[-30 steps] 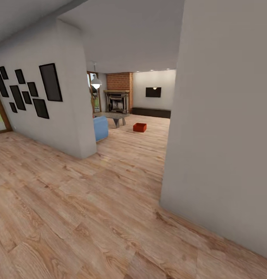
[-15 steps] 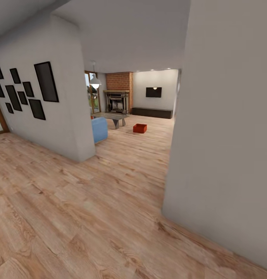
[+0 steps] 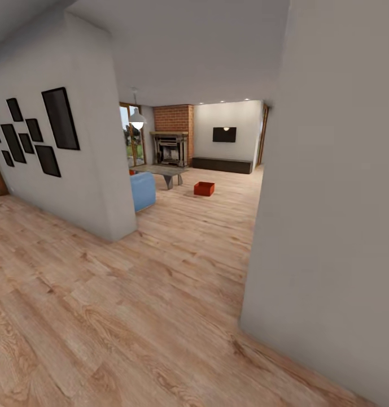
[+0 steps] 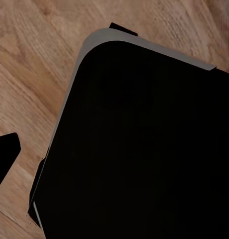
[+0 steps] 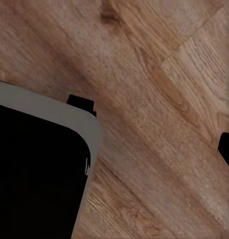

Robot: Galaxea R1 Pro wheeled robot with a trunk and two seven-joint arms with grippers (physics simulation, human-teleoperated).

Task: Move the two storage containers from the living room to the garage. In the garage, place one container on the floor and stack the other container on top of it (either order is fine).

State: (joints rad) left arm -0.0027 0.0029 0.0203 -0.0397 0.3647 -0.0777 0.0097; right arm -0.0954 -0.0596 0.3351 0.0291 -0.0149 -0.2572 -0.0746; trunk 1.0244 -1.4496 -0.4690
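Note:
One red-orange storage container (image 3: 204, 189) sits on the light wood planks of the living room, far ahead through the opening, right of the coffee table. It is small at this distance and nothing touches it. In the left wrist view a black fingertip (image 4: 5, 155) pokes in at the picture's edge, above wood planks and beside the robot's dark base (image 4: 144, 144). A similar black fingertip (image 5: 227, 149) shows in the right wrist view, over planks and near the base (image 5: 40, 169). Whether either gripper is open or shut cannot be read.
A grey wall corner (image 3: 330, 215) stands close on the right. On the left is a wall (image 3: 75, 147) with several black frames. Between them, wood floor (image 3: 177, 265) leads to a blue sofa (image 3: 143, 191), a coffee table (image 3: 160, 169), a brick fireplace (image 3: 171, 144) and a wall TV (image 3: 224, 134).
The whole head view has shifted: the camera has moved forward, so the opening to the living room looks wider. The red container stays where it was.

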